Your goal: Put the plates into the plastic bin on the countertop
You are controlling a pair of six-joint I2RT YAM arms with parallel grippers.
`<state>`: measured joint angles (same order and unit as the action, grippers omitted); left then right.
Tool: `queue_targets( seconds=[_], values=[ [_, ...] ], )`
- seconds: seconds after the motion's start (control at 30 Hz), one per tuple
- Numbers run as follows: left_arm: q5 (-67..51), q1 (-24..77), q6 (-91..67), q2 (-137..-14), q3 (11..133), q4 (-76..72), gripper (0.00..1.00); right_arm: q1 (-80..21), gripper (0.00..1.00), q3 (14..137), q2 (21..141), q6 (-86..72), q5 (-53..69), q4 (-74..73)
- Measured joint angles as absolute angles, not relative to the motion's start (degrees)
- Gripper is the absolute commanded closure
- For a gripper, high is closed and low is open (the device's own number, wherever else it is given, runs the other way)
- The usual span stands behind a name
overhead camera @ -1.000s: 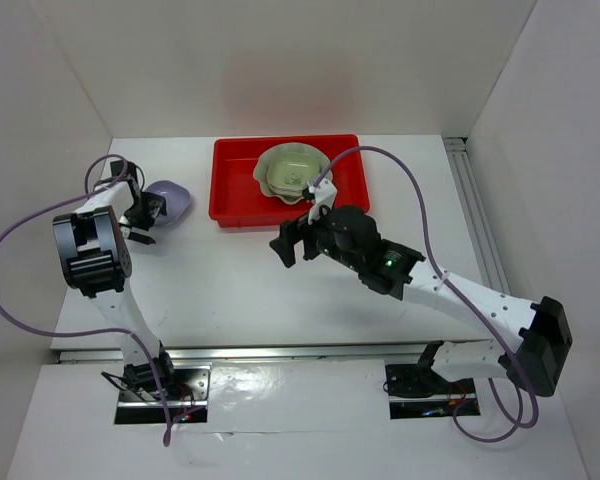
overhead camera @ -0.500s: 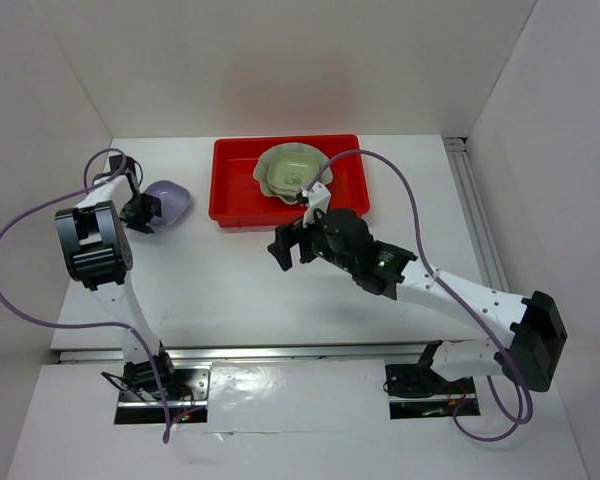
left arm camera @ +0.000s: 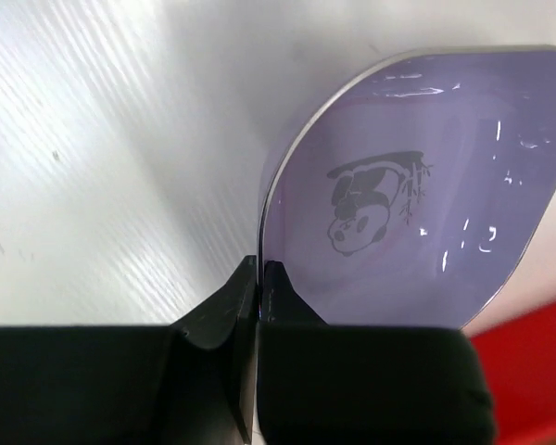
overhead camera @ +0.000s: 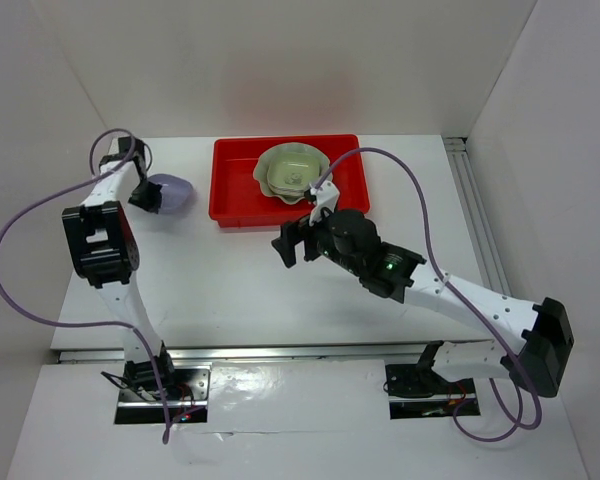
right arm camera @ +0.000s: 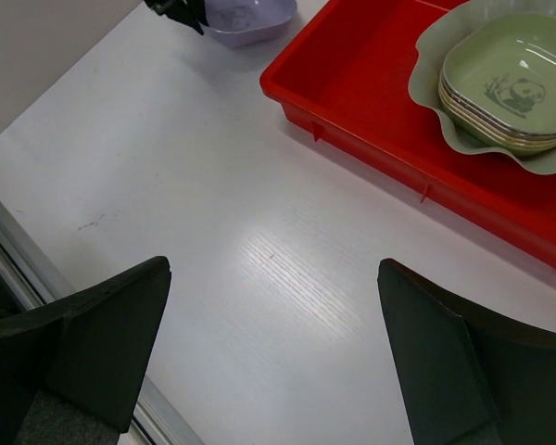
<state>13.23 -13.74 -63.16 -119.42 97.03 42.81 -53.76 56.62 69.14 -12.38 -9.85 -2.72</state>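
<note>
A lavender plate [overhead camera: 172,190] with a panda print [left arm camera: 417,232] is at the left of the countertop [overhead camera: 220,280], just left of the red plastic bin [overhead camera: 235,170]. My left gripper [overhead camera: 146,197] is shut on its near rim, the two fingers [left arm camera: 233,311] pinching the edge. Inside the bin, a stack of small plates topped by a green one [right arm camera: 514,79] rests on the large pale green scalloped plate [overhead camera: 292,170]. My right gripper [overhead camera: 298,243] hovers open over bare countertop in front of the bin, nothing between its fingers [right arm camera: 102,324].
White walls enclose the countertop on the left, back and right. A metal rail [overhead camera: 475,215] runs along the right side. The left quarter of the bin floor [right arm camera: 352,65] is bare.
My left gripper has closed on the lavender plate's rim and shifted slightly toward the back. The right arm has barely moved.
</note>
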Motion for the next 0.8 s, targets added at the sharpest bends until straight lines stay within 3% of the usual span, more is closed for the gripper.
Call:
queue_targets(
  seconds=[0.23, 0.47, 0.6, 0.8],
  values=[
    [23.6, -2.1, -56.7, -108.2, 103.0, 46.2, 1.0, -54.2, 0.0, 56.6, 66.4, -12.7, -11.6, -3.7],
    [17.5, 2.3, -44.0, -92.3, 101.4, 32.0, 1.0, -54.5, 0.0, 56.7, 62.0, -13.1, -14.3, -4.7],
    [4.6, 1.6, -38.7, -96.4, 102.4, 23.8, 1.0, -54.8, 0.0, 57.0, 59.8, -13.3, -14.7, -6.9],
    [-7.7, 5.8, -33.3, -114.3, 109.2, 20.7, 1.0, -54.9, 0.0, 57.0, 51.9, -14.0, -14.2, -8.3]
  ],
)
